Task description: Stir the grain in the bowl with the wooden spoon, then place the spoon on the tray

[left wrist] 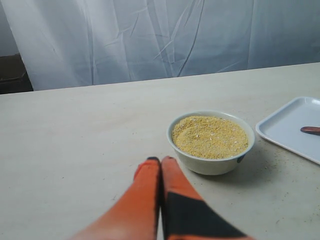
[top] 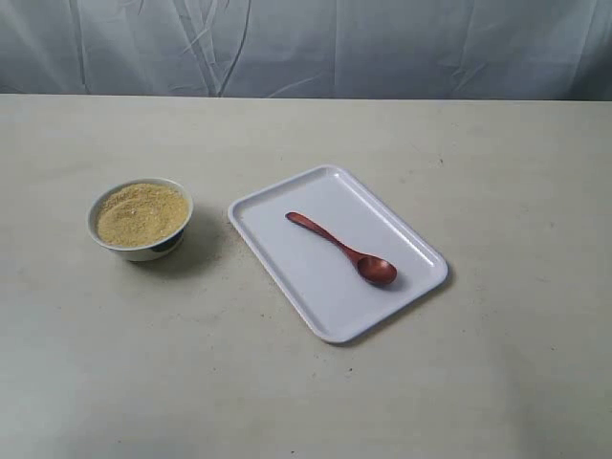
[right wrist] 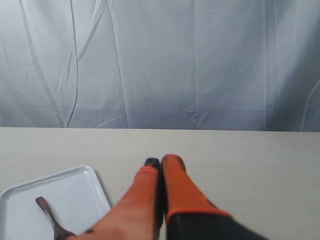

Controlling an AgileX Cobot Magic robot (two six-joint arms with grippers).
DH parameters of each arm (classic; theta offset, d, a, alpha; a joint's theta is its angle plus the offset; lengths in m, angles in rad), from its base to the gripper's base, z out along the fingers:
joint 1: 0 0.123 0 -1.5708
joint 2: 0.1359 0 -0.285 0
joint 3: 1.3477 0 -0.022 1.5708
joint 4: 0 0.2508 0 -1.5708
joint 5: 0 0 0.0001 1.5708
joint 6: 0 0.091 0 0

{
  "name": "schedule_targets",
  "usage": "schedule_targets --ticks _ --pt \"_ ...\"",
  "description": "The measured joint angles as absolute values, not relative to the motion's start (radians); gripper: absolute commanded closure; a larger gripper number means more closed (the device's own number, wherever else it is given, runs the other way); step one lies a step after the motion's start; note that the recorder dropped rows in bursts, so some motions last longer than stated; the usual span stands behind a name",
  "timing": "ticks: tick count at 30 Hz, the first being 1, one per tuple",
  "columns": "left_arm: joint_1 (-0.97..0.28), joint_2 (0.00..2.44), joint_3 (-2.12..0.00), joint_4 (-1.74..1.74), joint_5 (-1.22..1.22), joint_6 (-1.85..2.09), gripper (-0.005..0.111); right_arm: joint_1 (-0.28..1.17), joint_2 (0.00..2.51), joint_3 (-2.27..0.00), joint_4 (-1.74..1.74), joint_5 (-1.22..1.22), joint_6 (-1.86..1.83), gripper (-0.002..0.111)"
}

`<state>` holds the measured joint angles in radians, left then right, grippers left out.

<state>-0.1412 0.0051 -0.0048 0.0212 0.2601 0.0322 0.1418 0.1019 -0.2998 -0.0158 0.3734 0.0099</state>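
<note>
One matte beige tabletop carries everything. Smooth white plastic tray, low-rimmed, holds the glossy wooden spoon diagonally: handle toward the bowl, scoop away. Sandy grain fills that glazed bowl. Right fingers, pressed together and empty, appear nearer the spoon; left fingers, likewise together, face the bowl.

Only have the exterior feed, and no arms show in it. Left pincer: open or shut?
Observer: Left pincer is shut with nothing in it, apart from the bowl.
Operator: And the right?
Observer: Right pincer is shut too, and empty. It touches neither the tray nor the wooden spoon lying on it.
</note>
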Motion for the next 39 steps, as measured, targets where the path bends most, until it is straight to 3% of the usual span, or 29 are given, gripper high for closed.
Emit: schedule_targets --ticks 23,39 --pt "-0.141 0.005 -0.005 0.021 0.26 0.032 0.107 0.142 0.006 -0.012 0.009 0.377 0.012 0.105" --pt "-0.141 0.005 -0.005 0.021 0.26 0.032 0.107 0.142 0.006 -0.004 0.009 0.373 0.012 0.105"
